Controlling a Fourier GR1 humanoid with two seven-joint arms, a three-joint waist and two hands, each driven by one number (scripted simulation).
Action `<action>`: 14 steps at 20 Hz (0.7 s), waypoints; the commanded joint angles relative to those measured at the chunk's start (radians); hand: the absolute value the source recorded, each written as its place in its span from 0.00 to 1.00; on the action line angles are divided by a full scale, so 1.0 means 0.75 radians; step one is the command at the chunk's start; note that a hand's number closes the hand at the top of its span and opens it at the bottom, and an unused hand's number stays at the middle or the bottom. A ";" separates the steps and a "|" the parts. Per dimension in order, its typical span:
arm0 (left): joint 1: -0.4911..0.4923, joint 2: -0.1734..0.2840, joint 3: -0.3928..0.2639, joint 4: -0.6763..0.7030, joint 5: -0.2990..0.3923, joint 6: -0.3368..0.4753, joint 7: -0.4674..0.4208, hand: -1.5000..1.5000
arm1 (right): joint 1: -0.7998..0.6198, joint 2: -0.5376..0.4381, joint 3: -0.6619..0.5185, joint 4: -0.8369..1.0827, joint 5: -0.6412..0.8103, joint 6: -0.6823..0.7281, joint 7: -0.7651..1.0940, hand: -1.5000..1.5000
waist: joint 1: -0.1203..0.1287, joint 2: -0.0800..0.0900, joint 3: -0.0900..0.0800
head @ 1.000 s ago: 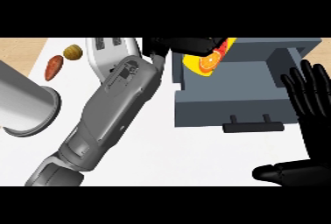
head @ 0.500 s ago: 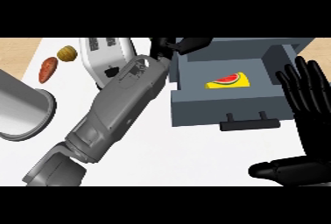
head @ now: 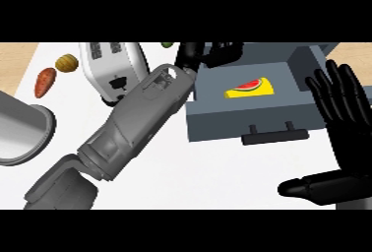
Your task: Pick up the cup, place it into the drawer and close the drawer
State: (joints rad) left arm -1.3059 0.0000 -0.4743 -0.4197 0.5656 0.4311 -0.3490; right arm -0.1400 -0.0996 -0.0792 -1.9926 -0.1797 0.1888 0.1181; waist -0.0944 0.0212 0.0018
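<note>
The yellow cup (head: 251, 89), with a watermelon picture on it, lies on its side inside the open grey drawer (head: 218, 115). The drawer's dark handle (head: 274, 136) faces me. My left forearm reaches up across the counter. My left hand (head: 212, 53) hovers over the drawer's far left corner, its fingers relaxed and apart from the cup. My right hand (head: 340, 106) rests open at the right edge, fingers up, beside the drawer's right side, with its thumb low down.
A white toaster (head: 110, 69) stands left of the drawer, close to my left forearm. A large grey pot (head: 20, 129) sits at the left edge. A yellowish-olive round item (head: 67, 62) and a reddish root vegetable (head: 45, 81) lie far left.
My left hand let go of the cup, which now lies in the drawer. The hand has drawn back toward the drawer's far left corner. The right hand has barely moved.
</note>
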 commanded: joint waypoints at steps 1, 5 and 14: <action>-0.019 0.000 -0.107 0.063 0.001 0.041 0.019 1.00 | -0.037 -0.017 -0.005 -0.017 -0.024 0.007 0.036 0.00 | -0.020 0.004 0.000; -0.040 0.000 -0.158 0.084 0.011 0.071 0.035 0.00 | -0.003 -0.017 -0.014 -0.069 -0.055 0.012 0.050 0.00 | -0.031 0.003 0.000; -0.010 0.000 -0.102 -0.031 0.203 0.011 -0.087 0.00 | -0.009 0.031 0.026 -0.021 -0.076 0.021 0.013 0.00 | 0.007 0.001 -0.001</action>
State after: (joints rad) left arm -1.3099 0.0000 -0.5778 -0.4212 0.6629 0.4639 -0.3775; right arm -0.1535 -0.0893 -0.0775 -2.0152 -0.2339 0.1976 0.1371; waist -0.1028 0.0239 0.0014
